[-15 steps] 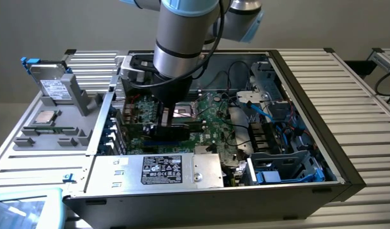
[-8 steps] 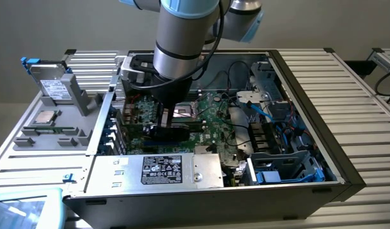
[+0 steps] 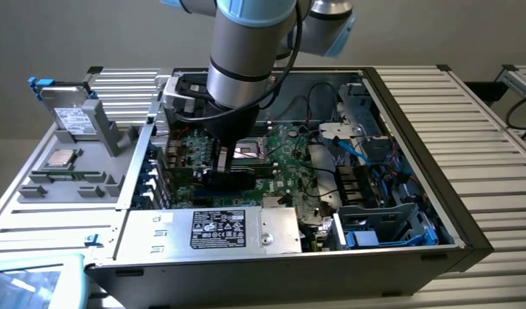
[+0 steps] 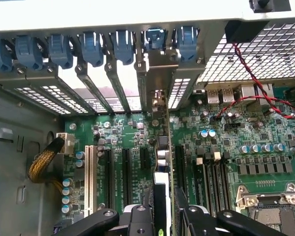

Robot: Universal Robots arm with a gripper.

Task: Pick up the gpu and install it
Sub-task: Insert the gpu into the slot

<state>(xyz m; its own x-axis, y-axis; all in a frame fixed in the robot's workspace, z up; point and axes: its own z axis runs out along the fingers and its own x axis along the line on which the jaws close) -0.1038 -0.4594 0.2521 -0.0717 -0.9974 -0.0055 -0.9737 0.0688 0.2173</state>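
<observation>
Two fingers (image 4: 140, 222) pinch the gpu (image 4: 162, 194) by its top edge, holding it upright and edge-on so that its lower edge runs along a slot in the motherboard (image 4: 226, 142). Whether it is seated cannot be told. Its bracket end reaches the blue rear latches (image 4: 123, 44). Room is tight: empty slots (image 4: 125, 169) lie just beside it, and the walls of the case (image 3: 272, 273) on the bench (image 3: 494, 129) close it in.

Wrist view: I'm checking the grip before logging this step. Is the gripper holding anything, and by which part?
The gripper holds the graphics card by its top edge, one finger on each face; the card stands on edge over the motherboard.
</observation>
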